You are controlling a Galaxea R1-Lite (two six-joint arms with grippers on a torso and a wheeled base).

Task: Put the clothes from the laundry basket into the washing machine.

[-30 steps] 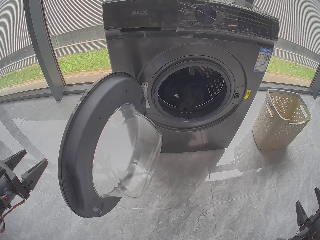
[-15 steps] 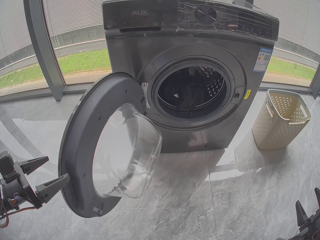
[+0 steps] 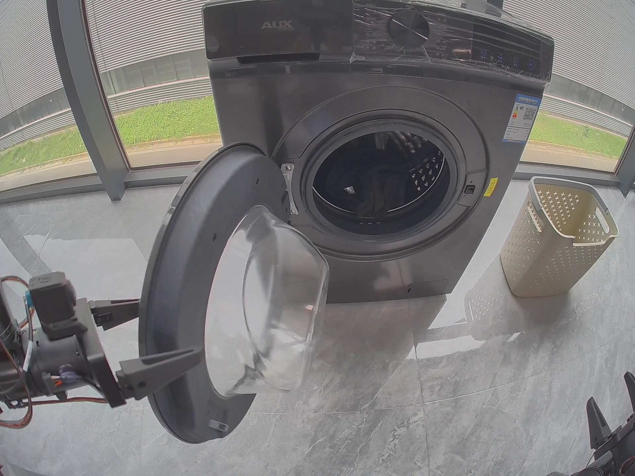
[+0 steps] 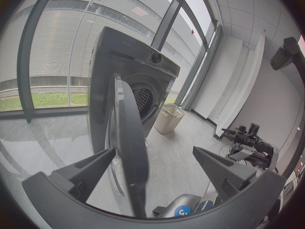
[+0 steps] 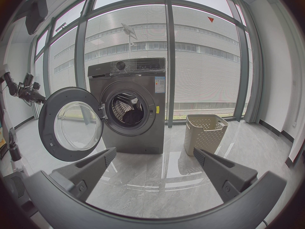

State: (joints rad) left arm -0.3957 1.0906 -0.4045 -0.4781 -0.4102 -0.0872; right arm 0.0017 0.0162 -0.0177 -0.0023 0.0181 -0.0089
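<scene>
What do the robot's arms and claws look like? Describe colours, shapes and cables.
Both claws are dark grey: two tapered, wedge-shaped fingers on a curved base. The left claw sits on a grey, blocky wrist topped by a black box, with orange and blue cables looping beside it. The right claw matches it.

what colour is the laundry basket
The laundry basket is cream, its walls dotted with small holes; clearest in the right wrist view.

Clothes in washing machine; laundry basket to its right.
</scene>
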